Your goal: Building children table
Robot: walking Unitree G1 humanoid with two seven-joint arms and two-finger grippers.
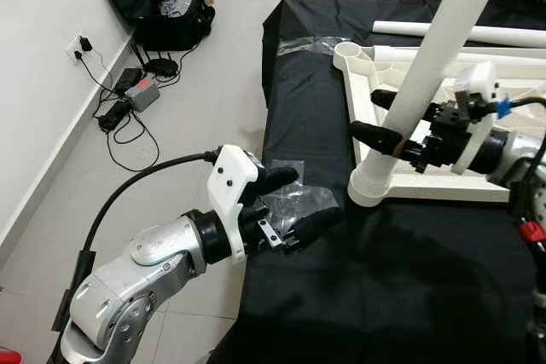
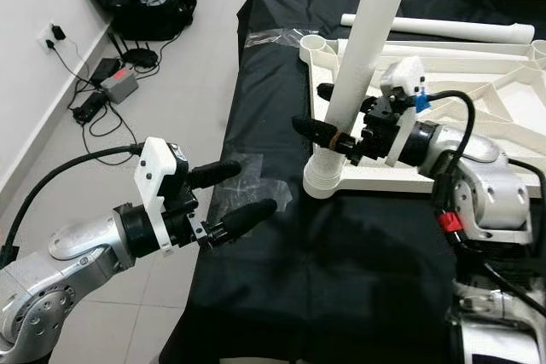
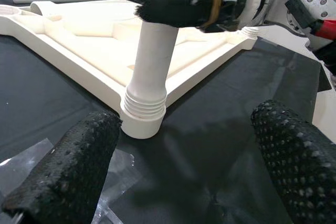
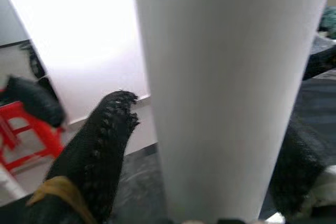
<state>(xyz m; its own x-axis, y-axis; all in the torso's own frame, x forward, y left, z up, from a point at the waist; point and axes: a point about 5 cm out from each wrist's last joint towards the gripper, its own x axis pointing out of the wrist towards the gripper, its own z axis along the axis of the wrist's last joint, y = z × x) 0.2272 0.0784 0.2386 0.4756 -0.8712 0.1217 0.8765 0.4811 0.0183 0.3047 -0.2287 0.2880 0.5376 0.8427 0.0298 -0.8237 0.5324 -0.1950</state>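
A white tabletop frame (image 1: 444, 190) lies upside down on the black-covered table (image 1: 409, 279). A white table leg (image 1: 435, 49) stands upright in the frame's near-left corner socket (image 1: 370, 185). My right gripper (image 2: 328, 110) is open around this leg a little above the socket, one finger on each side; the right wrist view shows the leg (image 4: 226, 93) close between the fingers (image 4: 100, 145). My left gripper (image 1: 303, 198) is open at the table's left edge, low over the cloth, and points toward the socket (image 3: 143, 119).
A loose white leg (image 2: 435, 27) lies at the back of the table. Clear plastic wrap (image 1: 299, 204) lies under my left gripper. On the floor to the left are a black bag (image 1: 162, 6), cables and an adapter (image 1: 141, 93). A red stool (image 4: 26, 129) stands beyond.
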